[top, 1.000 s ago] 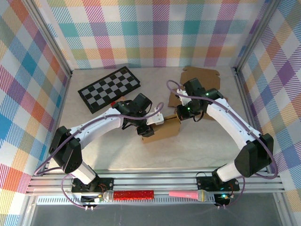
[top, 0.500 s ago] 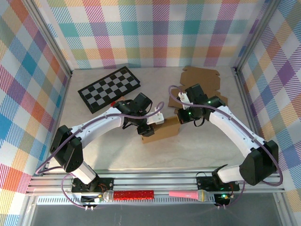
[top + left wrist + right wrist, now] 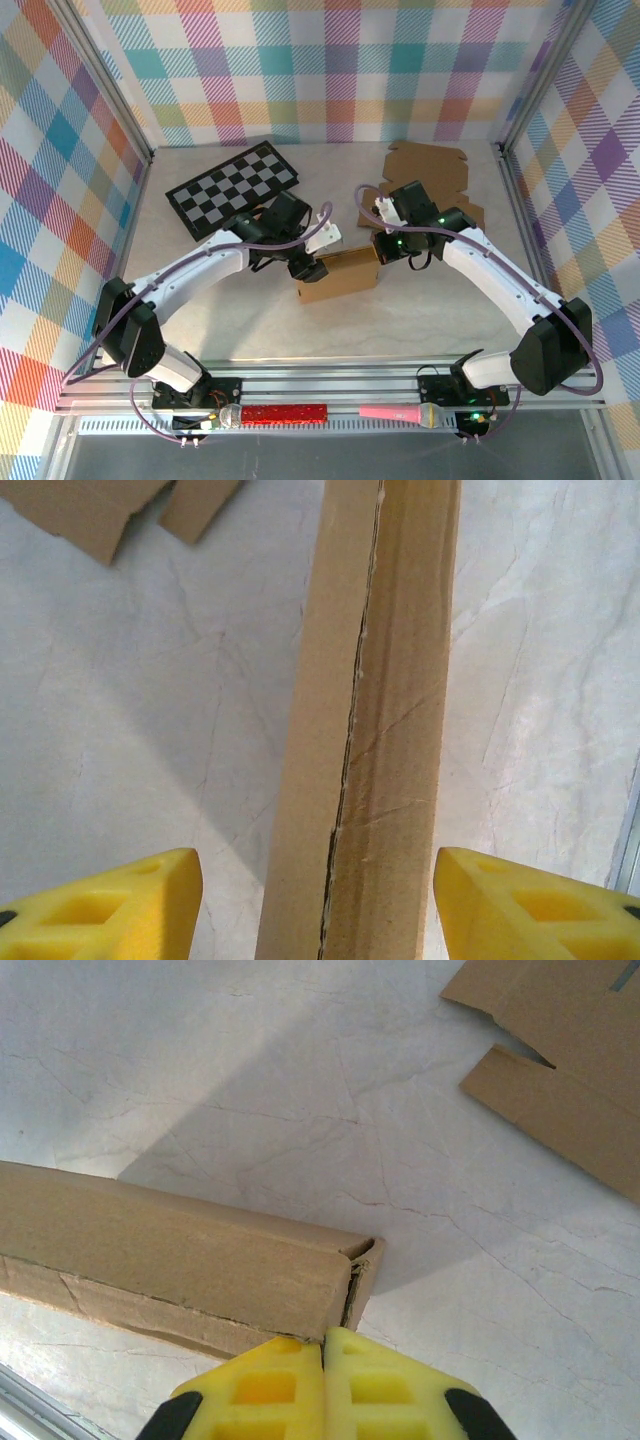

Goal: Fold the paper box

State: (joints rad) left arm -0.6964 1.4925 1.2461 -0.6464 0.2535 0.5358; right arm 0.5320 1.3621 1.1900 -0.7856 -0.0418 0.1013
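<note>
**Two arms meet at the half-folded box**

Two grippers close in on the paper box (image 3: 338, 275), which lies near the middle of the surface, its long side roughly parallel to the near edge. It is a flattish brown sleeve, and the left wrist view shows a raw seam running along its length (image 3: 375, 730).

The left gripper (image 3: 320, 253) hangs over the box's left end with its jaws spread. In its own camera (image 3: 320, 910) the yellow pads stand well clear on either side of the cardboard and touch nothing. That placement suggests it is straddling the sleeve so it can squeeze the walls or steady them.

The right gripper (image 3: 381, 246) sits at the box's far right end with its jaws pressed together and only thin cardboard between them. In its wrist view (image 3: 322, 1380) the joined tips sit right at the open end corner of the box (image 3: 170, 1250), apparently gripping it. The closed jaws pinch the cardboard edge, so I judge it is there to hold the box by that corner.

A spare flat cardboard blank (image 3: 430, 165) lies toward the far right corner, and a chessboard (image 3: 232, 188) lies toward the far left, both clear of the work.
</note>
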